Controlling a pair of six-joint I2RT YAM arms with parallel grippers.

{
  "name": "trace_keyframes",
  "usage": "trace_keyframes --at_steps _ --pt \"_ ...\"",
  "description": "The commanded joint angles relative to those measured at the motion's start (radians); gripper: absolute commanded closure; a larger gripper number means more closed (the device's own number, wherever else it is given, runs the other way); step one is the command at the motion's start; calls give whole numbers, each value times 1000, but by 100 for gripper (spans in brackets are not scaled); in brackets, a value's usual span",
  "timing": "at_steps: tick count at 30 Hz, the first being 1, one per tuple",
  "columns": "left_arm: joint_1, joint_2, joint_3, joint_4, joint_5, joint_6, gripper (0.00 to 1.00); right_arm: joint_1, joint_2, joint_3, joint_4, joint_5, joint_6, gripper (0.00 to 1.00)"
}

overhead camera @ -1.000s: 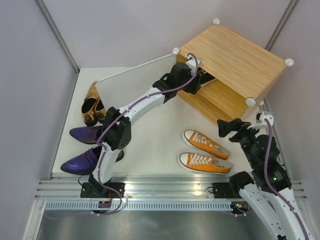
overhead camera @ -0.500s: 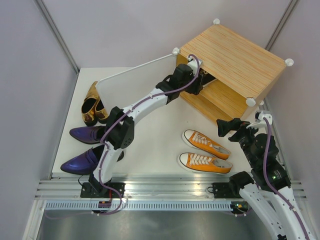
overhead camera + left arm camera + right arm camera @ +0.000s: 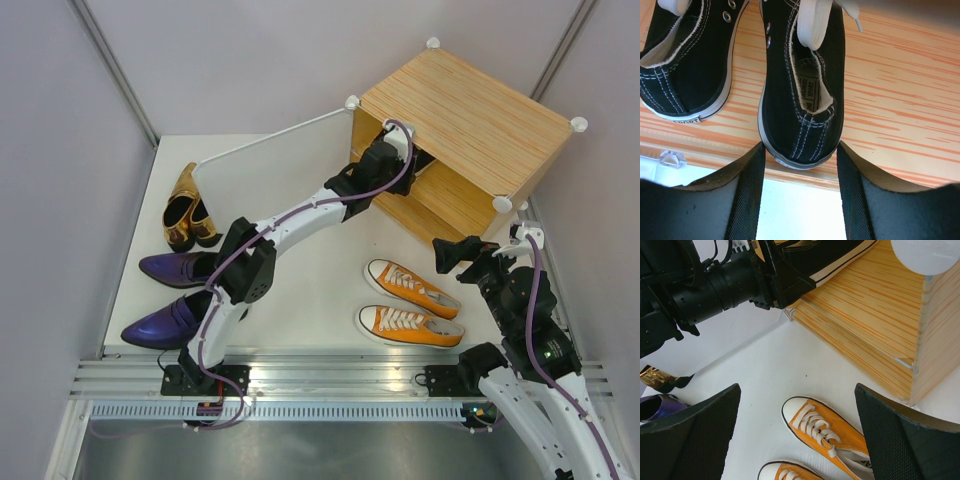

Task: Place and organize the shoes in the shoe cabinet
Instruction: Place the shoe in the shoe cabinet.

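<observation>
Because the left arm point(image 3: 300, 215) reaches deep into the cabinet point(image 3: 470, 110), the top view hides what it holds. Orange sneakers point(image 3: 410, 325), pumps point(image 3: 185, 210) and loafers point(image 3: 165, 322) lie on the table point(image 3: 330, 280), with bare room between them.

Left wrist: the left gripper point(image 3: 800, 150), half spread, clasps the heel of a black sneaker point(image 3: 800, 85) at the front edge of the shelf point(image 3: 900, 100). Its mate point(image 3: 685, 65) sits beside it, toes cut off.

Right wrist: the right gripper point(image 3: 797, 387) gapes wide and empty above the orange sneakers.

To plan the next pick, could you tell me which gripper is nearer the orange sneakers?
Right. The right gripper hangs open near the orange sneakers; the left gripper grips a black sneaker inside the shoe cabinet.
</observation>
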Motion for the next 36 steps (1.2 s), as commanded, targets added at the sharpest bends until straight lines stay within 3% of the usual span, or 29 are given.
trace_keyframes --at_steps 1,26,36 --pt "-10 9 25 92 -66 -24 98 4 2 -5 41 -10 -7 2" --pt "-8 67 20 194 -366 -81 98 11 12 -1 43 -7 -8 2" --pt "18 -2 -111 215 -425 -116 98 12 14 1 43 -5 -8 2"
